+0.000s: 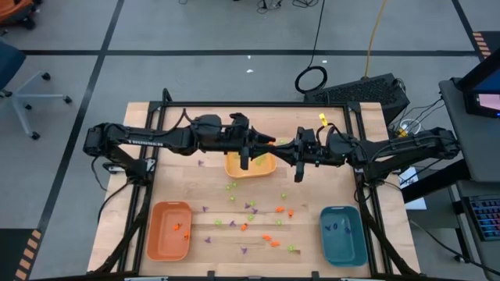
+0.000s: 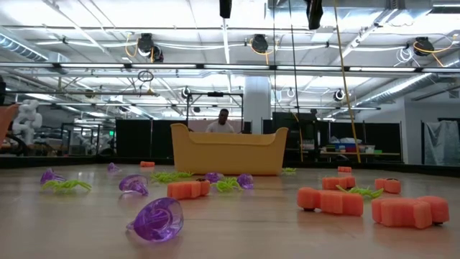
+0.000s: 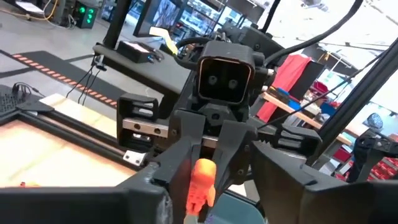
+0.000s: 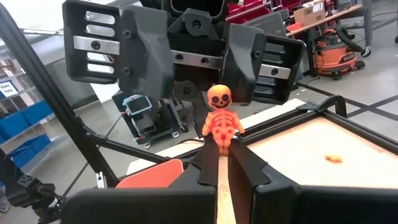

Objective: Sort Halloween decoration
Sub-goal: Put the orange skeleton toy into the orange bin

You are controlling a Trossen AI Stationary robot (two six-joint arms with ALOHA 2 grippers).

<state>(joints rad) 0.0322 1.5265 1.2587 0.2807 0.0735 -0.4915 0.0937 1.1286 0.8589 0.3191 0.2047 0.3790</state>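
A wooden counter (image 1: 180,187) in a workshop holds scattered tiny Halloween decoration pieces (image 1: 248,220); above the yellow tray (image 1: 234,168), the right hand (image 4: 224,151) is clamped on an orange skeleton (image 4: 222,122), seemingly passing it to the left hand (image 3: 208,171), whose fingers are around it.

**What we cannot make out**

From above, the scattered pieces (image 1: 250,215) near the yellow tray (image 1: 248,165) are too small for us to tell their shapes. Both arms cover the tray's far rim. In the left wrist view, the orange skeleton (image 3: 200,185) is blurred and cut off by the edge. At table height, the tray hides most of a person (image 2: 222,121) behind it, and we see no gripper fingertips there.
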